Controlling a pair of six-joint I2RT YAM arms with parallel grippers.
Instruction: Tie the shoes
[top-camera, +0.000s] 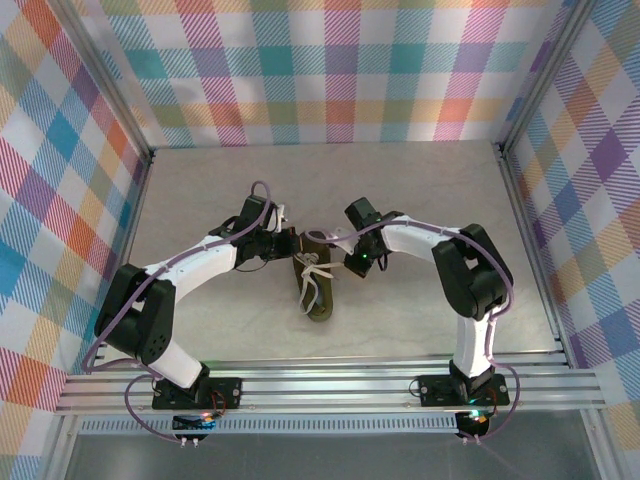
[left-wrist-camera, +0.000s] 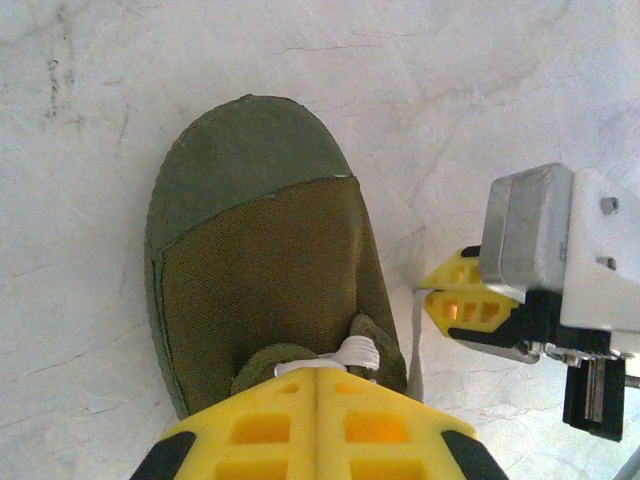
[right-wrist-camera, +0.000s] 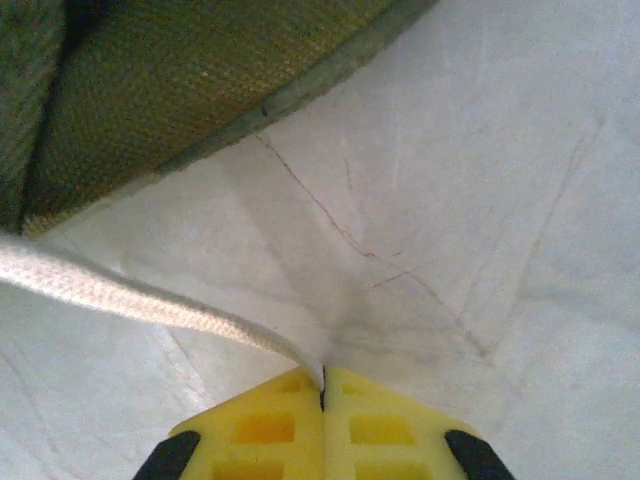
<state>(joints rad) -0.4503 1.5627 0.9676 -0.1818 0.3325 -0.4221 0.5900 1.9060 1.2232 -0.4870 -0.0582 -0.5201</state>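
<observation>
We see the shoe (top-camera: 315, 288) lying near the middle of the table (top-camera: 200, 200), its length running roughly from 12 to 6 o'clock in the top view, with the cream lace (top-camera: 316, 268) bunched over its upper. The left gripper (top-camera: 288, 244) sits at the shoe's 11 o'clock end and the right gripper (top-camera: 352, 262) just off its 2 o'clock side. In the right wrist view the right gripper (right-wrist-camera: 322, 378) has its fingers pressed together on the lace (right-wrist-camera: 130, 292), which comes in from 9 o'clock and disappears into the seam at the very tips. That hold looks shallow to us, so a firm pull could strip the lace out. In the left wrist view the left gripper (left-wrist-camera: 317, 380) also has its fingers together, with a white bit of lace (left-wrist-camera: 357, 351) at its 1 o'clock edge (we cannot tell whether that bit is actually pinched or merely lying against the pads). If it is not held, nothing anchors the shoe (left-wrist-camera: 250, 230), and we judge that a pull by the right gripper (left-wrist-camera: 452, 298) toward 3 o'clock would drag or twist the light shoe instead of tensioning the lace. A long pull could also draw the lace back through its eyelets. The two grippers work near each other, so crossing the strands risks a knock between them, and the right fingers ride low enough that they might scrape the table.
</observation>
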